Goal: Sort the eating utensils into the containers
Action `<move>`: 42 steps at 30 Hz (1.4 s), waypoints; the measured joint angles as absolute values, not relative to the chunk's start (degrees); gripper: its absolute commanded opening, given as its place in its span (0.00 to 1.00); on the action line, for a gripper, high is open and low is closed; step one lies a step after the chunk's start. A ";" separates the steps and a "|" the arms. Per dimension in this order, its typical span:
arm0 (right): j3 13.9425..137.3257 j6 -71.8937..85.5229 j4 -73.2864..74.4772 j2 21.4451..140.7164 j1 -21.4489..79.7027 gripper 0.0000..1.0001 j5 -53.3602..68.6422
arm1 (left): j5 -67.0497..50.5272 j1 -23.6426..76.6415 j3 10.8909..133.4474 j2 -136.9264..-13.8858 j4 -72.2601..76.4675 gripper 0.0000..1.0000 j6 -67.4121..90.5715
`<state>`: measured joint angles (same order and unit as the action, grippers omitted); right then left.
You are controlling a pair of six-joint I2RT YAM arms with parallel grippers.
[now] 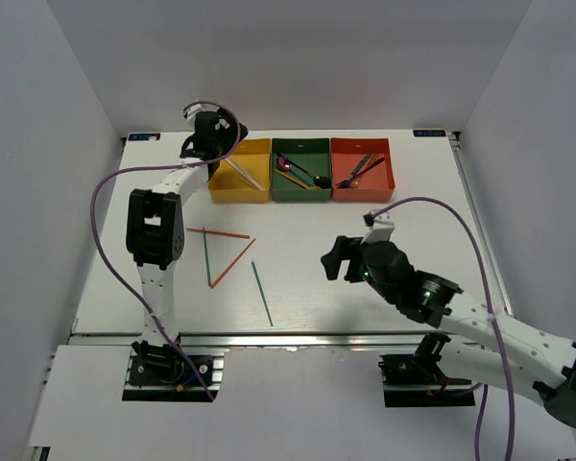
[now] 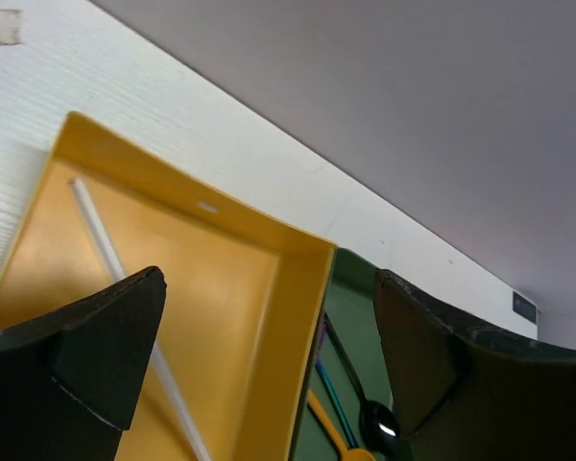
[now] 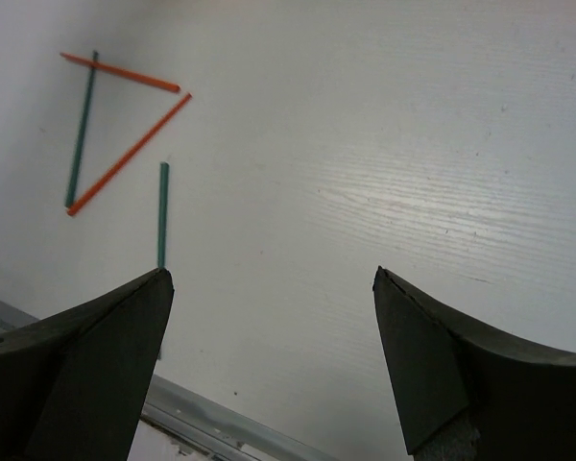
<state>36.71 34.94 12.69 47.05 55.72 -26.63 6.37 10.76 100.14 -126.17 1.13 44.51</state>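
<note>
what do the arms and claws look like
The left arm and right arm are white links with black joint housings, each trailing a looping purple cable. The left claw and right claw have black wedge-shaped fingers.

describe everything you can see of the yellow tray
The yellow tray is a square, shallow, open-topped box in yellow-orange, apparently plastic. It sits flat on the white table at the far side, leftmost in a row of three, and its right wall seems to touch the dark green tray. A pale thin chopstick lies slanted inside. The left gripper hangs open over its far left corner without touching it.
</note>
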 measured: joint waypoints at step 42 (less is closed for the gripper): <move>82.56 35.38 22.37 117.84 67.99 0.00 -20.60 | 14.83 10.96 46.70 -41.54 -34.39 0.98 28.36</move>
<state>82.56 35.38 22.37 117.84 67.99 -20.60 14.83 10.96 46.70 -41.54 -34.39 28.36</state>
